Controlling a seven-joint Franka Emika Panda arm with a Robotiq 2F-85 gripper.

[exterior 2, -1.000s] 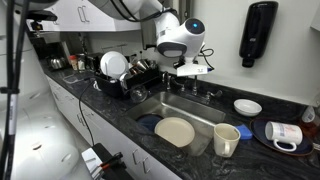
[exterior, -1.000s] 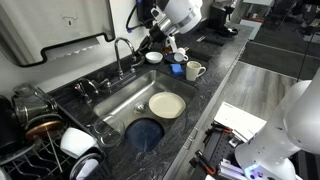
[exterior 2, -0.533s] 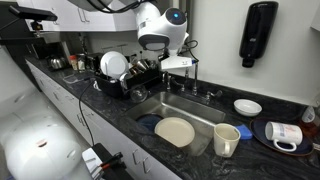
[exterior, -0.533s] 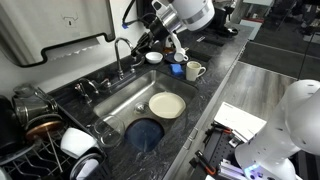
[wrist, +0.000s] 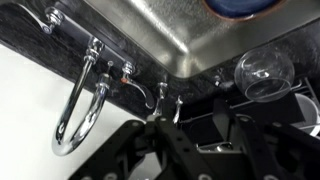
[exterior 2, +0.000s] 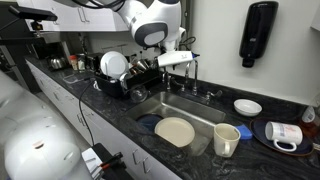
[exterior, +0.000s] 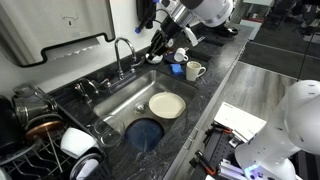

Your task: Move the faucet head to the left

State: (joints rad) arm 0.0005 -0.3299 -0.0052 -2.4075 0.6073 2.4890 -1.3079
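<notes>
Poised near the dark worktop's (exterior: 215, 75) back edge, black gripper (exterior: 156, 55) spread apart, yet to touch the tall chrome gooseneck faucet head (wrist: 66, 138).

**Kitchenette surroundings: counter, walls, fixed fittings**

Countertop (exterior 2: 115, 103) is dark speckled stone in one long run against a plain white wall (exterior 2: 220, 35). A stainless sink basin (exterior: 125, 100) is set into it. White base cabinets (exterior 2: 75, 110) stand under the counter front, and white upper cabinets (exterior 2: 65, 15) hang at the far end. A grey paper-towel dispenser (exterior: 50, 30) is fixed to the wall behind the sink. A black soap dispenser (exterior 2: 258, 45) is wall-mounted further along. Lighting is even indoor light, with soft reflections on steel and stone.
</notes>
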